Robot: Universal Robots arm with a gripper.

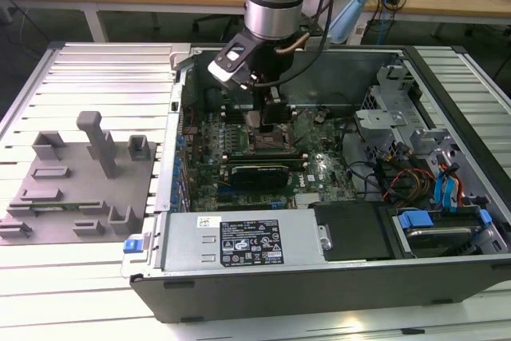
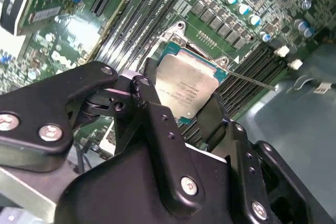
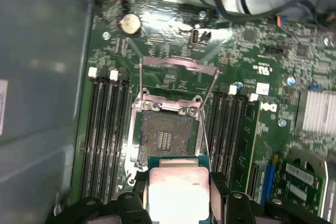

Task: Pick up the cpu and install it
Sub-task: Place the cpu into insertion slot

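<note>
The cpu [image 3: 176, 191], a small square chip with a pale silver top and green edge, sits between my gripper's black fingers [image 3: 218, 192]. My gripper [image 3: 177, 199] is shut on it. The open socket [image 3: 165, 139] lies just beyond the chip, its metal load frame [image 3: 178, 66] swung up and its lever raised. In the second wrist view the cpu [image 2: 190, 85] hangs close over the motherboard at the socket, with the gripper [image 2: 184, 102] clamped on two opposite sides. In the exterior view the gripper [image 1: 267, 117] reaches down into the open computer case, right above the socket [image 1: 270, 143].
Memory slots [image 3: 107, 129] flank the socket on both sides. A long black card [image 1: 257, 173] lies just in front of it, and a power supply [image 1: 239, 241] nearer still. Cables and drive bays [image 1: 423, 173] fill the case's right. A grey moulded tray [image 1: 80, 181] stands at the exterior view's left.
</note>
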